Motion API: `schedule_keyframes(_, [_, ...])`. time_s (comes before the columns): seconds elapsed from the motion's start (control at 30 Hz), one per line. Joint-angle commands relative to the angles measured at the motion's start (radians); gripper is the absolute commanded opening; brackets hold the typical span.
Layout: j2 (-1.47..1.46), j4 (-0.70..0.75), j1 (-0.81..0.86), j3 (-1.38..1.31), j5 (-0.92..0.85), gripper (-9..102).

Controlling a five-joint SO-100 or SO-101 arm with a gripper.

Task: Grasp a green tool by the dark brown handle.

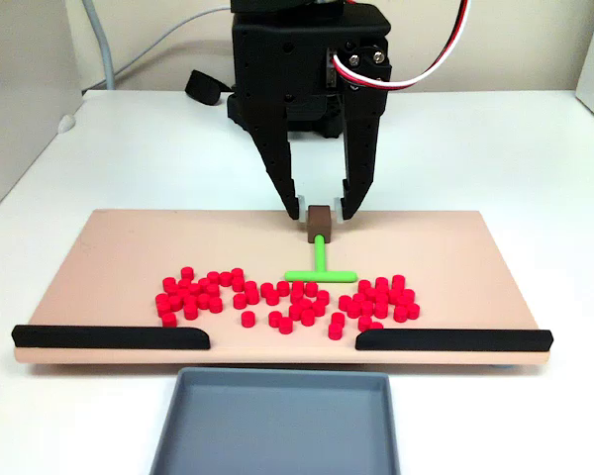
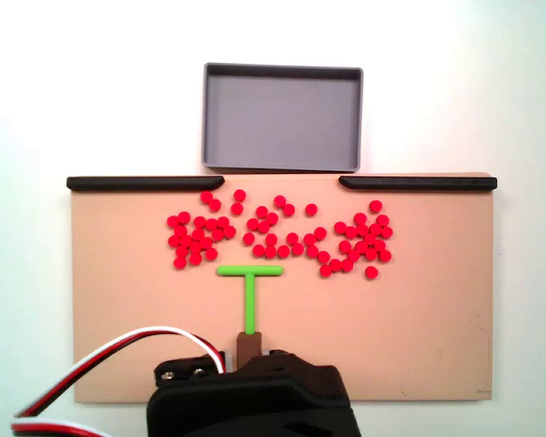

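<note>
Two fixed views show a white table (image 1: 129, 148) carrying a flat tan board (image 1: 109, 257), with a pale wall behind it in one fixed view. A grey tray (image 1: 277, 421) sits on the table just off the board's edge, at 6 o'clock there and at 12 o'clock in the view from above. Two black bars (image 1: 109, 337) lie along that same edge, with a gap between them facing the tray. Red cylinders (image 1: 193, 295) are scattered in a loose band across the board (several dozen, some touching), between the bars and the green tool (image 1: 320, 263).

The green tool lies flat near the board's middle, its crossbar just beside the cylinders and its stem running away from them to the dark brown handle (image 1: 319, 222). The black hand (image 1: 320, 207) hangs over the board's far edge, fingers pointing down, one on each side of the handle. They stand slightly parted, with a small gap between them and the block on each side. White, red and black wires (image 1: 431, 59) loop from the arm.
</note>
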Motion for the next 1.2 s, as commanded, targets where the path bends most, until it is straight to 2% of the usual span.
schedule_keyframes(0.0, [0.02, -0.005, -0.011, -0.02, 0.006, 13])
schedule_keyframes(0.9, [-0.003, -0.017, -0.009, -0.021, -0.009, 10])
schedule_keyframes(1.17, [-0.005, -0.017, -0.011, -0.021, -0.012, 4])
